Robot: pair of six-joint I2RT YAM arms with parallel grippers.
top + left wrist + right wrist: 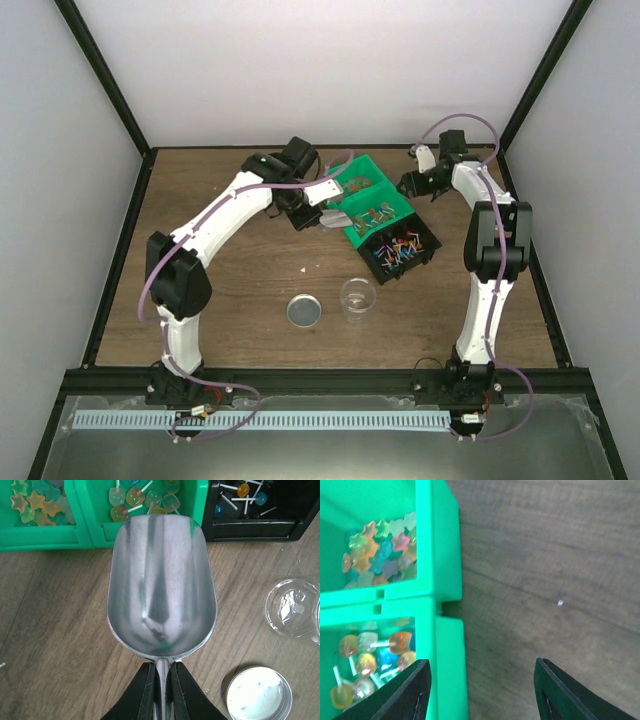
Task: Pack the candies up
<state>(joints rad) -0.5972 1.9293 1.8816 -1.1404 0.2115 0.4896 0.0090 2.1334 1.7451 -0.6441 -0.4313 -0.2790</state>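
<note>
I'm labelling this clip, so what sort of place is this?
Probably a robot test booth: plain white walls around a wooden table, the left arm holding a scoop, and bins of candies.

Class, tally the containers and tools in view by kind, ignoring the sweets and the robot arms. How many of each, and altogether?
Green bins: 2
Black bin: 1
Metal scoop: 1
Clear cup: 1
Round lid: 1
Total: 6

The right end effector [481, 680] holds its fingers spread wide, one over the wall of a green bin [437, 555], the other over bare wooden worktop [545, 545]. Star-shaped candies [380, 552] lie in the upper compartment and lollipops [370, 660] in the lower.
</note>
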